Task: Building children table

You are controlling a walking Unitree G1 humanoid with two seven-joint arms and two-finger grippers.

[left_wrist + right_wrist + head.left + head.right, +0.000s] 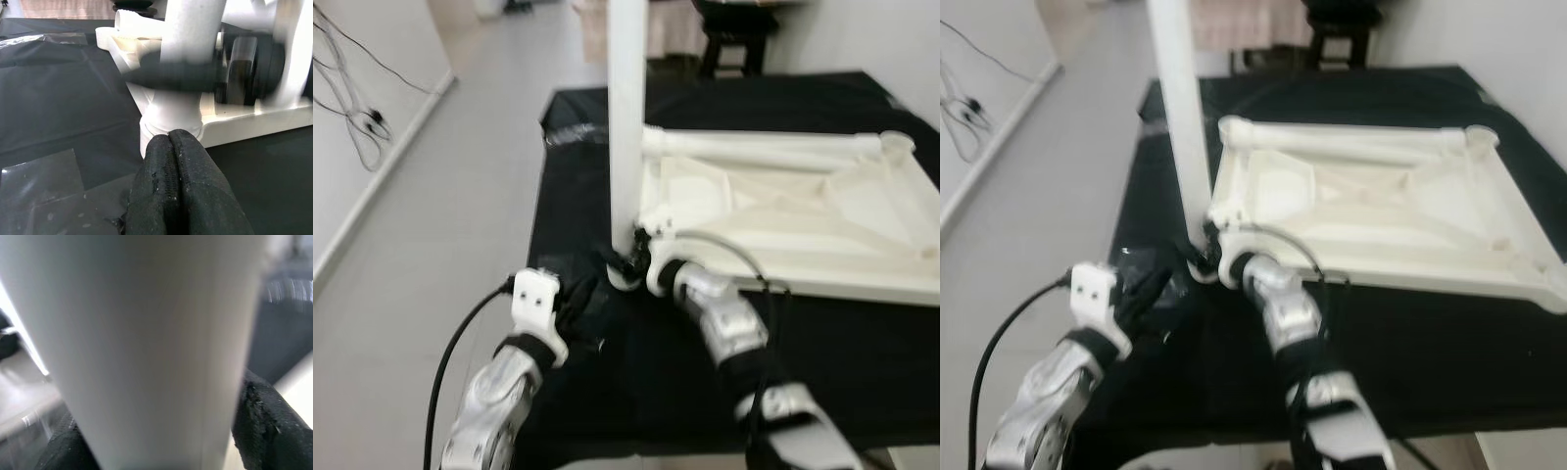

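A white children's table top [783,225] lies upside down on a black-covered surface [578,176]. One white leg [626,117] stands upright in its near left corner socket. My right gripper [633,257] is shut on the base of this leg; in the right wrist view the leg [146,333] sits between the black fingers [266,431]. My left gripper [171,142] is shut with nothing in it, its tips just short of the leg's socket [171,115]. In the head view the left gripper [587,294] rests on the cloth to the left of the corner.
A white tube [764,145] runs along the table's far edge. Clear plastic film [44,196] lies on the cloth. Grey floor [460,196] stretches to the left, with cables [352,98] on the wall. A dark stool [734,39] stands behind.
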